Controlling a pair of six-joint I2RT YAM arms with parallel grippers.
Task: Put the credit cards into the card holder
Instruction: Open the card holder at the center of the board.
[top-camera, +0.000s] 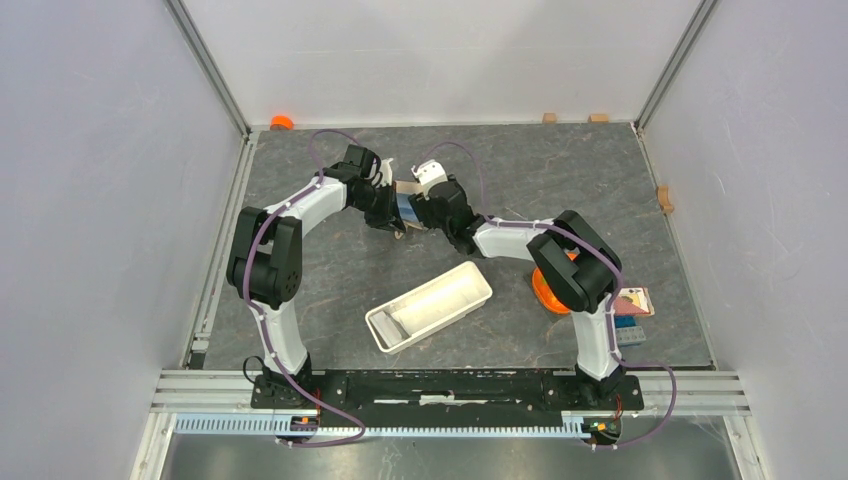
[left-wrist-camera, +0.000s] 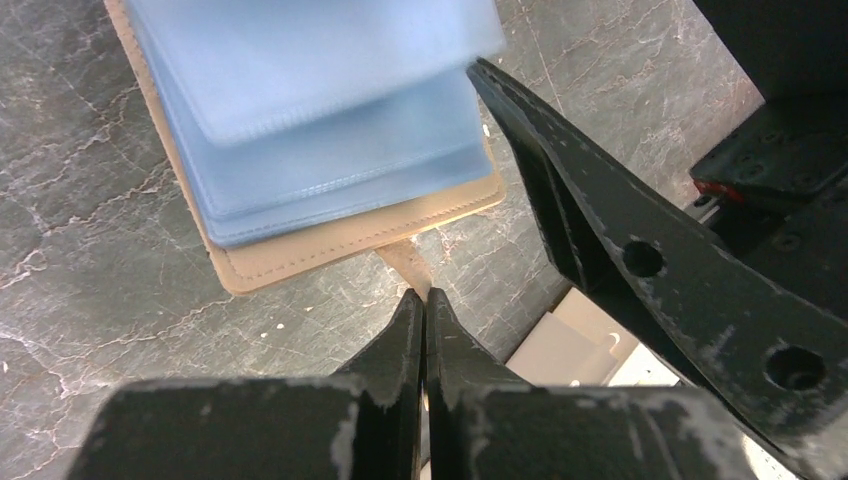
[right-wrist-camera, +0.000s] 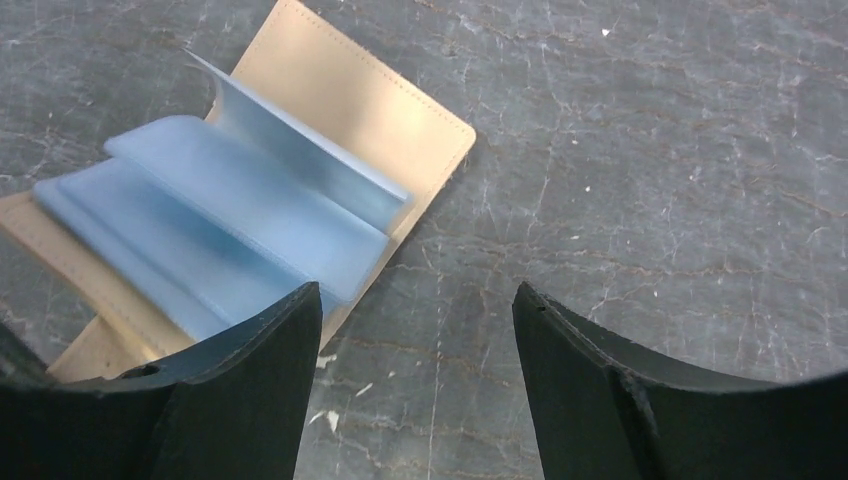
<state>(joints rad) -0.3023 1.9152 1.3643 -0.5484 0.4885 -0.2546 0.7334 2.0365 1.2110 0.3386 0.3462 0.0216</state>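
The card holder (top-camera: 405, 208), a tan folder with pale blue plastic sleeves (right-wrist-camera: 250, 215), is seen lying open on the grey marbled worktop (top-camera: 560, 180), toward the far middle, between the two wrists. The left pincer (left-wrist-camera: 421, 297) is closed, and a narrow tan tab (left-wrist-camera: 405, 262) running out from the holder's edge is pinched at its fingertips. The right pincer (right-wrist-camera: 417, 292) is held open above the holder's near right corner. Its jaws are spread wide with nothing between them but bare worktop, and one finger (right-wrist-camera: 255, 350) overlaps the edge of the sleeves. One sleeve is lifted and curled upward while the others lie flat on the tan cover. A white tray (top-camera: 440, 322) is set diagonally nearer the arm bases, well apart from the holder. An orange bowl (top-camera: 545, 298) is partly hidden behind the right arm. Whether any sleeve is filled cannot be told.
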